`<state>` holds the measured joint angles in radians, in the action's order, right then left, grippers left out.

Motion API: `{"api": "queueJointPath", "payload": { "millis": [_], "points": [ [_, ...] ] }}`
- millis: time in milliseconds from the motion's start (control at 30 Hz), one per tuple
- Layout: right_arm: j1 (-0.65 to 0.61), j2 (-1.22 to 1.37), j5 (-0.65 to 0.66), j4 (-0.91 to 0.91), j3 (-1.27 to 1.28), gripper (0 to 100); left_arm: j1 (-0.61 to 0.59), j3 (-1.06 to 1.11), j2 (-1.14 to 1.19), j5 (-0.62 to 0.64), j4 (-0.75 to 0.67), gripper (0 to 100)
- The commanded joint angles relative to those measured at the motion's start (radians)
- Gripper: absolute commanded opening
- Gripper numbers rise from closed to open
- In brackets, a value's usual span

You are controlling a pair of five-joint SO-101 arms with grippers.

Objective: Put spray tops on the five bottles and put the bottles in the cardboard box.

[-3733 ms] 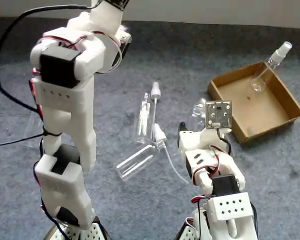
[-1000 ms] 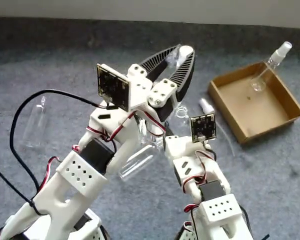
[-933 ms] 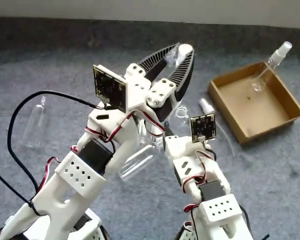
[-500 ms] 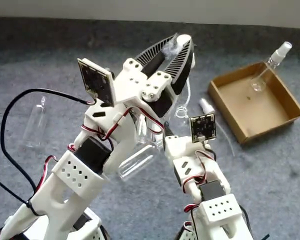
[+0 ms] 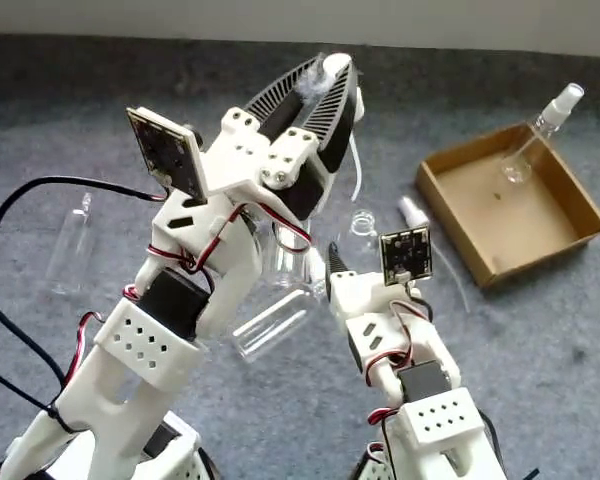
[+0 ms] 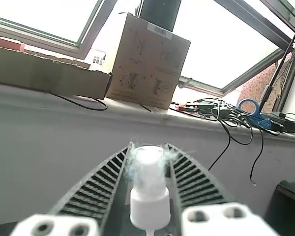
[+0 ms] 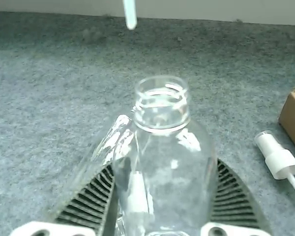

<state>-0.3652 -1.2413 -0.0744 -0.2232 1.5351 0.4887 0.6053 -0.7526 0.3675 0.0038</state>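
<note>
Jaws of the left gripper (image 5: 327,80) are clenched on a white spray top (image 5: 333,67), and this gripper is held high above the grey carpet (image 5: 550,340). In the left wrist view the spray top's head sits between the two ribbed fingers (image 6: 96,184), close to their tips. Its thin tube (image 5: 355,170) hangs down, and the tube's end is above the open mouth of a clear bottle (image 5: 363,222), apart from it. The right gripper (image 7: 163,164) grasps this bottle by its body, one finger on each side, with the neck pointing away from the wrist. A second spray top (image 5: 412,210) lies on the carpet between the held bottle and the cardboard box (image 5: 470,215). The box is at the right side of the carpet, and one capped bottle (image 5: 540,130) leans in its far corner. Three more bottles without tops lie on the carpet: one (image 5: 72,245) at the far left, two (image 5: 275,322) partly under the left arm.
</note>
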Motion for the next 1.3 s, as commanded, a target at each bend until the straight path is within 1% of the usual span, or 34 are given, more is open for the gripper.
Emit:
{"api": "queueJointPath", "payload": {
  "millis": [0, 233, 533, 767, 1067, 1267],
  "points": [
    [-0.004, -0.016, -0.002, 0.027, -0.007, 18.0, -0.010, -0.004, -0.024, 0.015, -0.021, 1],
    [-0.004, -0.016, -0.002, 0.027, -0.007, 18.0, 0.039, 0.007, -0.024, 0.015, -0.017, 1],
    [-0.004, -0.016, -0.002, 0.027, -0.007, 18.0, 0.045, 0.124, -0.031, 0.015, -0.021, 1],
    [-0.004, -0.016, -0.002, 0.027, -0.007, 18.0, 0.045, 0.140, -0.031, 0.015, -0.014, 1],
    [-0.004, -0.016, -0.002, 0.027, -0.007, 18.0, 0.044, 0.366, -0.031, 0.011, -0.015, 1],
    [-0.004, -0.016, -0.002, 0.027, -0.007, 18.0, 0.044, 0.417, -0.033, 0.011, -0.015, 1]
  ]
}}
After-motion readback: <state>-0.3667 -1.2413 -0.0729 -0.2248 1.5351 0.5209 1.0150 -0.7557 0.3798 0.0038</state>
